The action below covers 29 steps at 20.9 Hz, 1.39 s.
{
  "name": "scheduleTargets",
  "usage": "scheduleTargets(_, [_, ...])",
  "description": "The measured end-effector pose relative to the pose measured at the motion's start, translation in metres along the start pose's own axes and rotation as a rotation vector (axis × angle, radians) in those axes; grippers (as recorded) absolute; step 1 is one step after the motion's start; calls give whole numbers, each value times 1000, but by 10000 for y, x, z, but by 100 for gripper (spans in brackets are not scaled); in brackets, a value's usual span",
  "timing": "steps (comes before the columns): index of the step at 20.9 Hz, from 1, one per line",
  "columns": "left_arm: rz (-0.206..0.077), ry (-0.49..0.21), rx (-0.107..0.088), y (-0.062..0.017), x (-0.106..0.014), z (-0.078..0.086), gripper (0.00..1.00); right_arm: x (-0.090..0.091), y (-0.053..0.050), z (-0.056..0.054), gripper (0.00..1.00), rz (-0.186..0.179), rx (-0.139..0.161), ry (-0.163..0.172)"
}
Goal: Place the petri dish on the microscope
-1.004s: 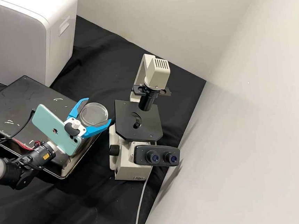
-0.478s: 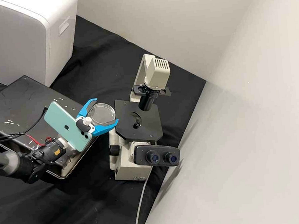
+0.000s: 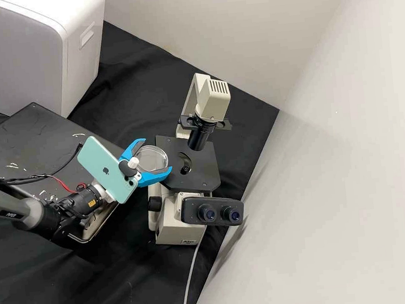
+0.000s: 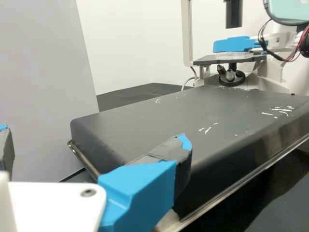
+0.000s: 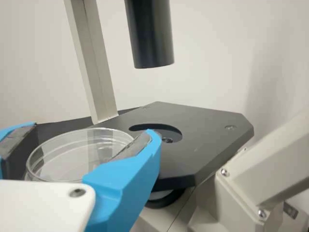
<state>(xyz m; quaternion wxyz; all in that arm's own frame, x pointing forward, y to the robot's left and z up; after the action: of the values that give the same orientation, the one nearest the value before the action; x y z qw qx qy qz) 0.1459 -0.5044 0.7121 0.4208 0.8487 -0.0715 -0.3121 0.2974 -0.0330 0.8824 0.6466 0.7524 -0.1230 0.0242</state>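
Observation:
A clear round petri dish (image 3: 152, 157) (image 5: 72, 152) sits level between the blue fingers of my right gripper (image 3: 156, 156) (image 5: 87, 133), which is shut on it. The dish hangs at the left edge of the microscope's black stage (image 3: 199, 169) (image 5: 203, 140), slightly above it. The stage hole (image 5: 157, 131) lies just beyond the dish, under the dark condenser tube (image 3: 198, 135) (image 5: 148, 31). My left gripper (image 4: 91, 135) is open and holds nothing, close to a corner of a flat black box (image 4: 217, 121). Far off in the left wrist view, the right gripper (image 4: 236, 44) shows by the stage.
The beige microscope (image 3: 180, 220) stands on black cloth, with its eyepieces (image 3: 217, 213) facing front and a grey cable (image 3: 189, 276) trailing forward. The flat black box (image 3: 17, 144) lies left of it. A white appliance (image 3: 32, 48) stands at the back left. A pale wall (image 3: 345, 158) bounds the right side.
The right gripper has carried the petri dish rightward from above the black box to the left edge of the microscope stage.

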Motion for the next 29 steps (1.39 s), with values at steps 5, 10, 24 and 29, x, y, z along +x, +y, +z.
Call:
scheduleTargets(5, [0, -1, 0, 0, 0, 3, 100, 144, 1, 44, 0, 13, -10, -13])
scheduleTargets(10, [0, -1, 0, 0, 0, 3, 100, 276, -15, 85, 0, 15, -38, -15])
scheduleTargets(24, [-13, -10, 2, -24, 6, 19, 100, 553, -64, 224, 0, 11, -87, -52])
scheduleTargets(29, [-14, -10, 2, -26, 7, 19, 100, 582, -70, 255, 0, 20, -102, -60])
